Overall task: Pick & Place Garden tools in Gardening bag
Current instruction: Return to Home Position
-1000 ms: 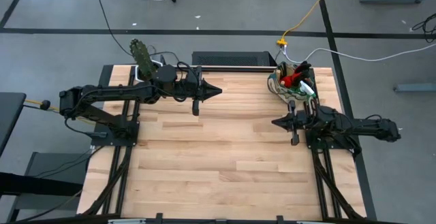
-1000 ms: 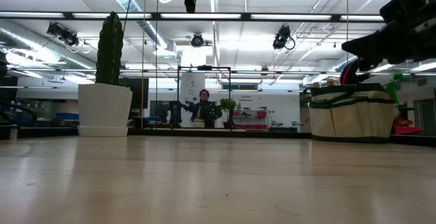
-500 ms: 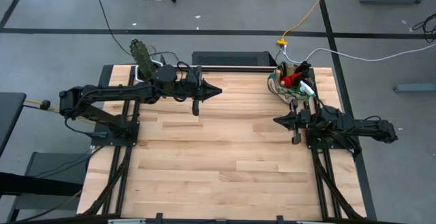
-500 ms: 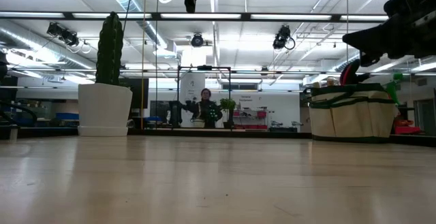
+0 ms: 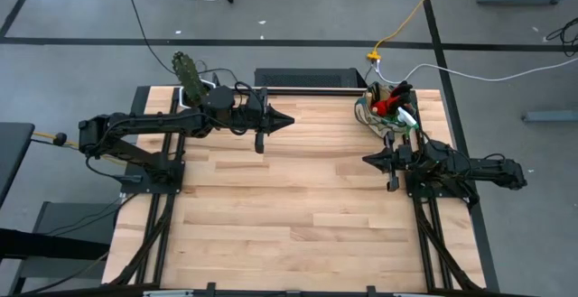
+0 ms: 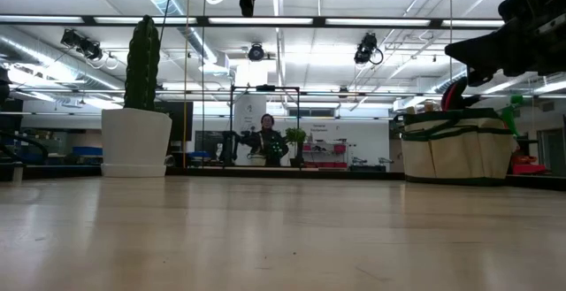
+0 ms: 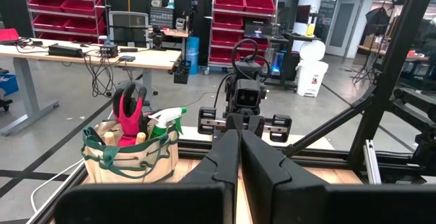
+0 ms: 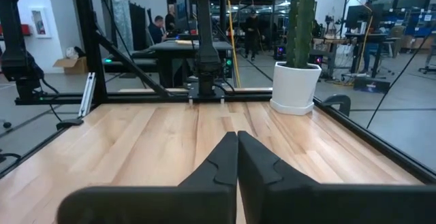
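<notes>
At table's (image 5: pixel 298 207) far-right corner: gardening bag (image 5: pixel 386 107).

Over the last second the right gripper (image 5: pixel 368 160) slid a little away from the table's middle, toward its own arm's base beside the gardening bag (image 5: pixel 386 109), and in the low view it rose slightly against the ceiling lights above the bag. Most of that shift came early, and the arm then barely moved. In the room beyond the table (image 5: pixel 298 198), the person (image 6: pixel 267 141) seen in the low view stepped a touch to the side, nearer the small green plant (image 6: pixel 294 137).
</notes>
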Controlling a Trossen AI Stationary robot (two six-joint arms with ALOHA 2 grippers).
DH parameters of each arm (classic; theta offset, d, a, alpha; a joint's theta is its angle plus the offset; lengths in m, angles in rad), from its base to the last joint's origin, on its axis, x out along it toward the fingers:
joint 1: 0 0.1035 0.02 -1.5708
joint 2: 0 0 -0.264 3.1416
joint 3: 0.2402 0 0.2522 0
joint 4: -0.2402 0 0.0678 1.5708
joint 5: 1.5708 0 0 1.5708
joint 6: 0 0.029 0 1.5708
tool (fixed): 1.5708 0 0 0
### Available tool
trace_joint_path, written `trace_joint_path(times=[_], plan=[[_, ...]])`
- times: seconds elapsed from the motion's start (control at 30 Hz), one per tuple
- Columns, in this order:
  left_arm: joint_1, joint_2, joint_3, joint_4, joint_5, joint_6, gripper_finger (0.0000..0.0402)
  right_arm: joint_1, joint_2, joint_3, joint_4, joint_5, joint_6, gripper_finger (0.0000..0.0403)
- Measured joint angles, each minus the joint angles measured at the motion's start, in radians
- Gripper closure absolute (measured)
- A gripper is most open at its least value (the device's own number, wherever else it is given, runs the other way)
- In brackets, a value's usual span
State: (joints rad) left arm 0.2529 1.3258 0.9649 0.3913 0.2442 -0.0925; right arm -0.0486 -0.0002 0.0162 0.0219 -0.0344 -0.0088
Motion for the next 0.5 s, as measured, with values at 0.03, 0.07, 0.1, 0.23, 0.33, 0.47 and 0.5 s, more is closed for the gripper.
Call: trace_joint_path(times=[0.03, 0.07, 0.1, 0.23, 0.33, 0.47, 0.5], plan=[[0.000, 0.000, 0.000, 0.000, 0.000, 0.000, 0.0378, 0.000, 0.000, 0.000, 0.000, 0.000, 0.000, 0.0389], [0.000, 0.000, 0.000, 0.000, 0.000, 0.000, 0.0378, 0.000, 0.000, 0.000, 0.000, 0.000, 0.000, 0.0387], [0.000, 0.000, 0.000, 0.000, 0.000, 0.000, 0.0378, 0.000, 0.000, 0.000, 0.000, 0.000, 0.000, 0.0385], [0.000, 0.000, 0.000, 0.000, 0.000, 0.000, 0.0378, 0.000, 0.000, 0.000, 0.000, 0.000, 0.000, 0.0381], [0.000, 0.000, 0.000, 0.000, 0.000, 0.000, 0.0378, 0.000, 0.000, 0.000, 0.000, 0.000, 0.000, 0.0381], [0.000, 0.000, 0.000, 0.000, 0.000, 0.000, 0.0378, 0.000, 0.000, 0.000, 0.000, 0.000, 0.000, 0.0381], [0.000, 0.000, 0.000, 0.000, 0.000, 0.000, 0.0378, 0.000, 0.000, 0.000, 0.000, 0.000, 0.000, 0.0381]])
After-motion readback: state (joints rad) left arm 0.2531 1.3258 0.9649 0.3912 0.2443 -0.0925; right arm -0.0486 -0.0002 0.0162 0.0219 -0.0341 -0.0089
